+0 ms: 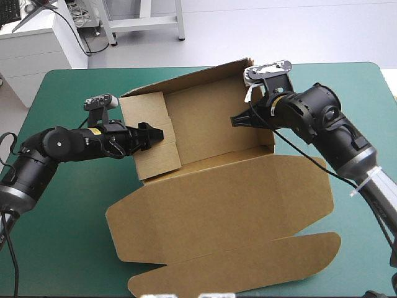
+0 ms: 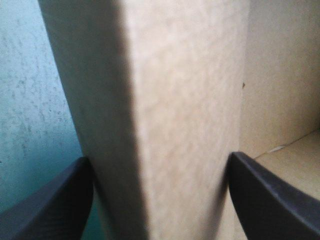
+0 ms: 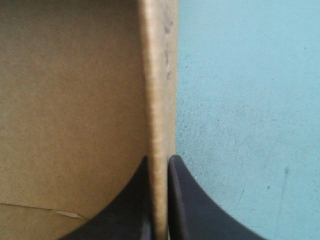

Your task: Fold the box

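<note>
the box (image 1: 205, 130) sits in the middle of the table, a little toward the far edge. it is half made: the back wall (image 1: 192, 93) and both side walls are raised, while the lid (image 1: 236, 205) lies flat toward the near edge with its flaps spread out.

the right wall (image 3: 159, 75) stands upright only because something is holding it. the right gripper (image 1: 239, 120) is clamped on its top edge, one finger inside the box and one outside, with the thin sheet pinched between them. i judge this grip is there to stop the wall from dropping outward while the other side is worked on.

the left wall (image 1: 155, 155) looks doubled, with its outer panel turned over and down into the box. the left gripper (image 1: 155, 133) reaches over this wall with its fingers (image 2: 55, 200) spread wide, one on the outer side by the table and one on the inner side. the thick fold stands between them and is not squeezed. that hand seems placed to press or steady the folded panel so its edge seats against the floor. whether it is fully tucked, i cannot tell.

around the box the teal-green cover (image 1: 62, 248) lies bare. the likely risk is the left fold springing back up if it is let go too soon.
</note>
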Controlling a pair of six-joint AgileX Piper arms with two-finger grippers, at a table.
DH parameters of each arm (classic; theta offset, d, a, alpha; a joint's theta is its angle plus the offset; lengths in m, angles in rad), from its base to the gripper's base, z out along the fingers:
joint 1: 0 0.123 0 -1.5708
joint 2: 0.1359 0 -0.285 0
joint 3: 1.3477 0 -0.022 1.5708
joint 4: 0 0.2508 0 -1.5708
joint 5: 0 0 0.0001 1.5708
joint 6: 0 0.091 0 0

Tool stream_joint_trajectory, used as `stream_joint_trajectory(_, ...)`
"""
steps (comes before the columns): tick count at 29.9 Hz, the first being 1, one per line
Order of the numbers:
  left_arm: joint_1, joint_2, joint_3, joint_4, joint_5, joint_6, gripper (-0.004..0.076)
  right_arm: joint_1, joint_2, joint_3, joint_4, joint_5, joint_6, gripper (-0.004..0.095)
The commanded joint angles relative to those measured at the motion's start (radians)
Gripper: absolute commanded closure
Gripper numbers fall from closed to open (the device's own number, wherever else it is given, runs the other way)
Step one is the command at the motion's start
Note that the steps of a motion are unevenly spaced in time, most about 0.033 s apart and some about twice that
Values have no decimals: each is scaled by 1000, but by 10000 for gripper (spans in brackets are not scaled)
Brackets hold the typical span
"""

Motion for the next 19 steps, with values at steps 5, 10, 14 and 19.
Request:
stream_joint_trajectory(5,-7,-24,-36,-37,-52,-6,199,27,-35,-36,-97,-69,73,904)
stream_joint_trajectory(10,-24,-24,-36,-32,-65,-6,410,27,-35,-36,-100,-69,73,904)
stream_joint_trajectory(14,-24,-24,-36,-34,-70,12,725,27,-35,-36,-96,-65,75,905)
stream_joint_trajectory(19,-24,-24,-39,-25,-66,21,733,27,-35,-36,-80,-22,77,905)
